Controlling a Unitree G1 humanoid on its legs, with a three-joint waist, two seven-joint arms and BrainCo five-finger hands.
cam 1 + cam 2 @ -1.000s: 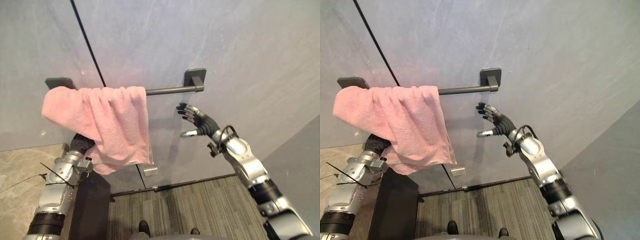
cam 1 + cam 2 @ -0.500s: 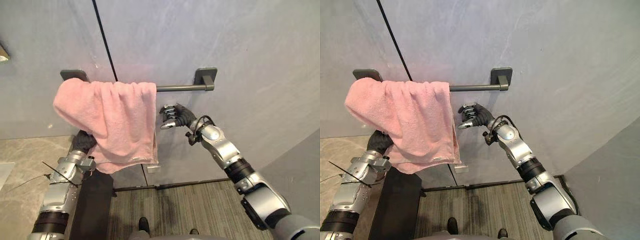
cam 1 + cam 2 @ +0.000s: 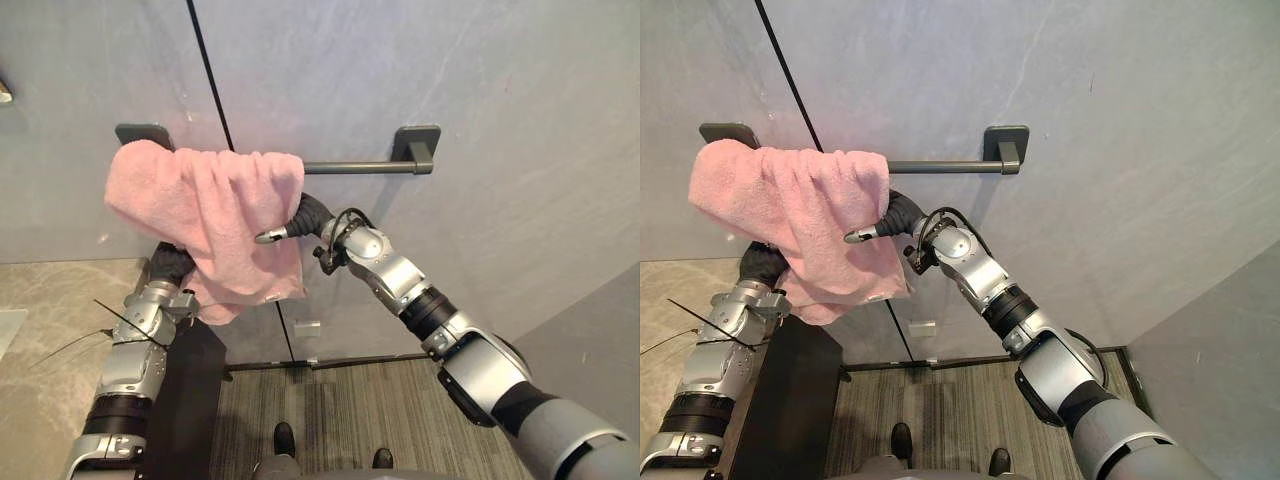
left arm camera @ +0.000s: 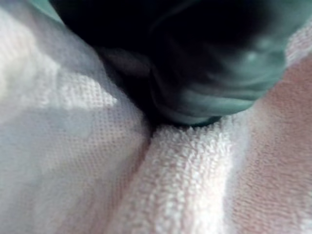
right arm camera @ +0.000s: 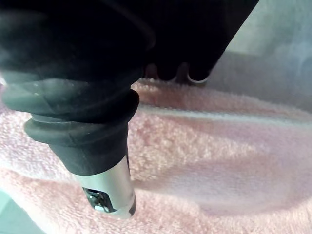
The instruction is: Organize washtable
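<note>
Countertop (image 3: 50,330): pale marble slab, low at the far left, below the wall.
Left hand (image 3: 172,264): raised from the lower left; its dark ribbed cover goes up under the pink towel's lower left edge. The wrist view has terry cloth pressed right against the cover. Clenched or released: cannot tell.
Left bracket (image 3: 143,133): dark plate on the wall; the towel's upper left corner bunches just below it and covers that end of the bar.
Pink towel (image 3: 215,215): draped over the left end of the towel bar, bunched and uneven. The left side bulges out and the lower hem sags toward the left hand. Its right edge hangs at about the middle of the bar.
Right hand (image 3: 305,215): reaches across from the right to the towel's right edge, just below the bar. The thumb (image 3: 272,236) lies straight along the front face of the cloth, and the dark cover sits behind the edge. Clamped or loose: cannot tell.
Towel bar (image 3: 355,167): dark, horizontal, with its right half bare.
Right bracket (image 3: 417,143): dark square mount at the bar's right end.
Wall (image 3: 500,120): grey panels, with a thin dark seam (image 3: 210,75) running down behind the towel.
</note>
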